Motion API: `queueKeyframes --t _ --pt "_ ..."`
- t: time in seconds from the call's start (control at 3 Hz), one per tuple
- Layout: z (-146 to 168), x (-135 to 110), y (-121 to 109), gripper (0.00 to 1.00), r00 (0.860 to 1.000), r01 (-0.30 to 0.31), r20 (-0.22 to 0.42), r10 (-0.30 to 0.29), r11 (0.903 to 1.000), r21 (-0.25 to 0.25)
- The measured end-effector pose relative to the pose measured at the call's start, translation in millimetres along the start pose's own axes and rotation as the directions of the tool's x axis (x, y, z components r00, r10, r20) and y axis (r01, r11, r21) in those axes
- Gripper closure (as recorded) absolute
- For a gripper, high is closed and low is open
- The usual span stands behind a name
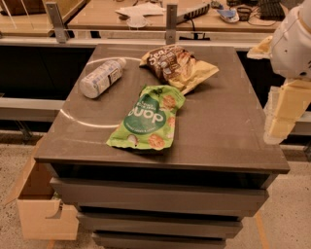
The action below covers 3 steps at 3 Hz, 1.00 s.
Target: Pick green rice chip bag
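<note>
Green rice chip bag (148, 119): lying flat on the dark worktop (228, 131), a little left of centre and toward the front edge; bright green and crinkled; dark green circle in the middle with large white letters, seen upside down from this camera; pictured round rice cakes above and below the circle; long axis running roughly front to back, far end tipped slightly to the right.

Brown-and-yellow chip bag (177, 65): just behind the green bag, toward the back of the worktop; lying flat and rumpled; near corner close to the green bag's far end, contact not clear.

White plastic bottle (101, 78): on its side at the back left of the worktop; apart from both bags; cap end pointing toward the back right.

Pale ring mark (77, 119): curved across the left part of the worktop; partly covered by the green bag.

Gripper (283, 114): cream-coloured, at the right border of the view; hanging beside the right edge of the worktop, well apart from the green bag; holding nothing visible; fully open.

Arm (294, 44): white, rounded housing directly above the gripper, cut off by the upper right corner.

Drawer fronts (160, 197): stacked beneath the worktop, dark.

Cardboard box (41, 214): on the speckled floor at lower left, beside the drawers.

Wooden desk (97, 14): behind the worktop; papers (141, 9) on it.
</note>
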State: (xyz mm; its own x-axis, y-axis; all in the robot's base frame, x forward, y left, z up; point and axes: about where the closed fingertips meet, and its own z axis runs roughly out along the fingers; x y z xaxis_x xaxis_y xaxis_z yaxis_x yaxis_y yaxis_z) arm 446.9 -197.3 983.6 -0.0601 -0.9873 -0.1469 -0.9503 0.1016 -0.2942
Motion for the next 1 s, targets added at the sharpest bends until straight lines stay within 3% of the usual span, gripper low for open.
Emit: queueKeyframes --t 0.33,0.67,1.0 --pt "12 -47 -15 0.00 0.953 0.301 0.060 -0.298 0.9527 -0.041" --pt "26 -76 -21 0.00 0.854 0.513 0.151 -0.498 0.8549 -0.079" --pt "53 -116 -30 0.00 0.681 0.721 0.271 -0.681 0.6883 -0.082"
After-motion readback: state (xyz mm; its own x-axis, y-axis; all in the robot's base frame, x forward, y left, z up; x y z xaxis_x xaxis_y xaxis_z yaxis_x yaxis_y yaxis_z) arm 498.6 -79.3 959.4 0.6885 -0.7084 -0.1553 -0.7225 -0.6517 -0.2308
